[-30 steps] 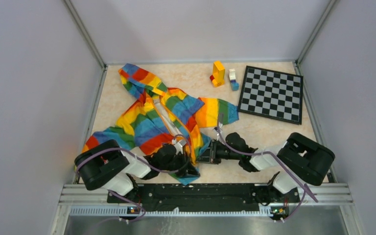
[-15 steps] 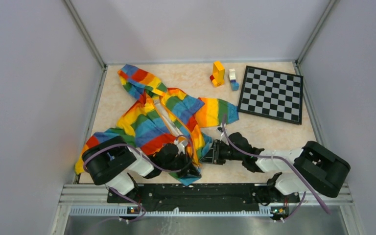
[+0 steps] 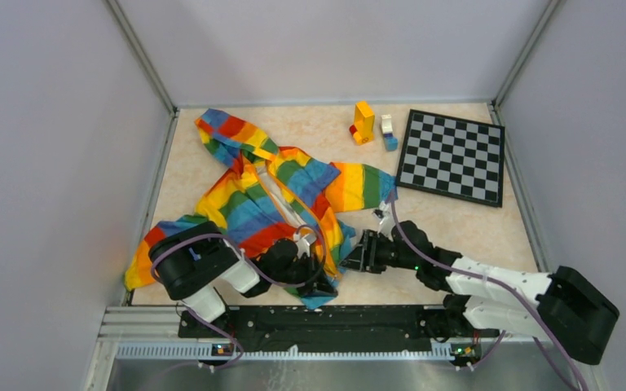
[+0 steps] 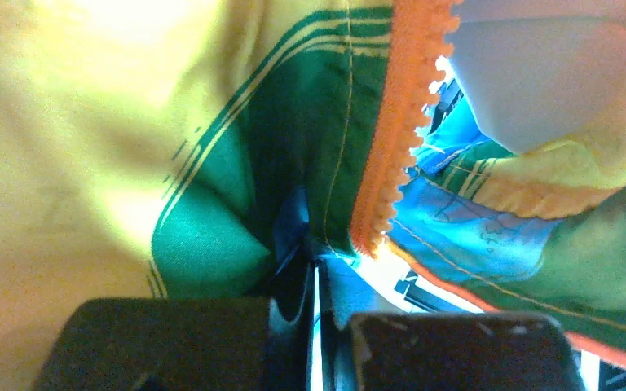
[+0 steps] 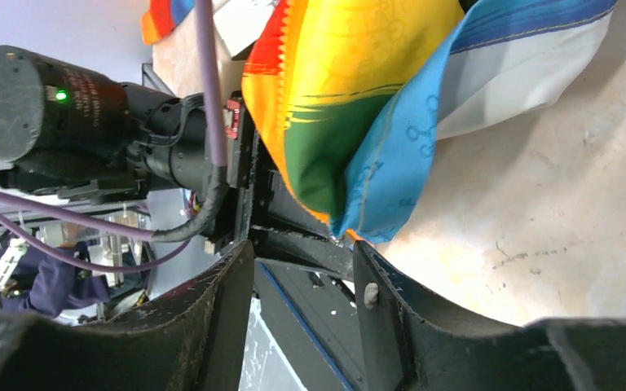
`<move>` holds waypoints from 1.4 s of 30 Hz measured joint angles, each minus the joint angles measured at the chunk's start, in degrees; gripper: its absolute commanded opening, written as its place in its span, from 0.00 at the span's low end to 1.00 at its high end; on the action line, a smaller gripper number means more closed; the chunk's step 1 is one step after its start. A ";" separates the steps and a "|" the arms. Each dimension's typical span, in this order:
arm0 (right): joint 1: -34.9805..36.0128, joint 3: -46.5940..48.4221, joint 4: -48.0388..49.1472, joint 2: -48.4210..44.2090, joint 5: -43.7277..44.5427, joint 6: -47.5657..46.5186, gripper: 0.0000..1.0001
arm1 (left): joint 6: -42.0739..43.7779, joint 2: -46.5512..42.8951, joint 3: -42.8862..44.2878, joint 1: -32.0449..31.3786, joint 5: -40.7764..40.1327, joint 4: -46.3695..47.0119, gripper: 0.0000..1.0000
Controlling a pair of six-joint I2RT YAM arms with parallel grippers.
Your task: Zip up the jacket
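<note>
Pinching the jacket (image 3: 249,204) at its hem beside the orange zipper strip (image 4: 395,122), our left gripper (image 4: 318,314) is clamped tight; our right gripper (image 5: 301,265) hovers spread apart nearby. The jacket sprawls over the table (image 3: 456,224)'s left.

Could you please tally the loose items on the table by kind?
Jacket: 1
Chessboard: 1
Toy block stacks: 2
Total: 4

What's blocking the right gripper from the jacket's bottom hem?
Nothing visible. The open right gripper faces the jacket hem corner directly; the left gripper, shut on the fabric, sits on the far side.
</note>
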 measured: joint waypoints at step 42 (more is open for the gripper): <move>0.07 -12.07 51.82 34.10 -7.80 6.08 0.14 | -0.20 3.65 0.96 0.00 1.95 3.89 0.00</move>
